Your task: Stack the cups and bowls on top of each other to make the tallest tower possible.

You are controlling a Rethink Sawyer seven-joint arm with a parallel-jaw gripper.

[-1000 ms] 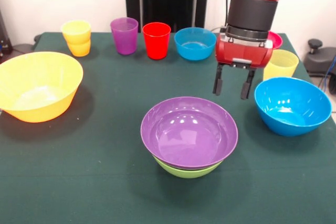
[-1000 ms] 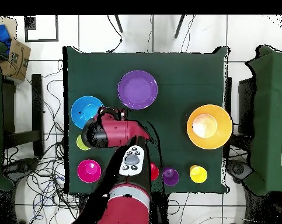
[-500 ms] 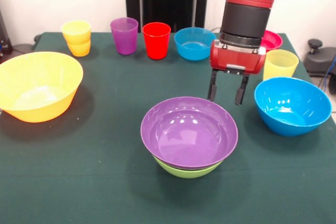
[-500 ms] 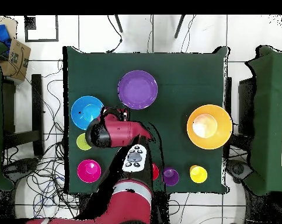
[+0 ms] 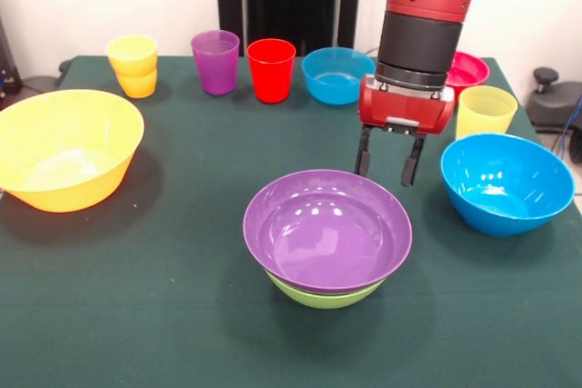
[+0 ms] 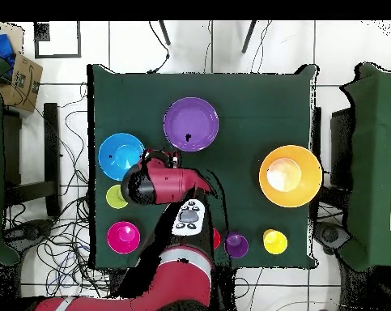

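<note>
Across the middle of the green counter lies a lot of bare cloth, most of it between the big orange bowl by one side edge and the purple bowl in the middle. More open room runs along the near edge in the front view. The cups and small bowls stand in a row by the far edge: two orange-yellow cups stacked one in the other, a purple cup, a red cup, a small blue bowl, a red-pink bowl and a pale yellow cup. The big blue bowl sits close to the other side edge. The front view shows a green bowl peeking out under the purple bowl, so the two make a short tower; the overhead view shows only the purple bowl there. The overhead view shows the counter's four edges and the floor with cables around it, but the arm hides the small blue bowl. The end effector hangs just behind the purple bowl's far rim, between it and the big blue bowl, with its two fingers spread apart and holding nothing.
</note>
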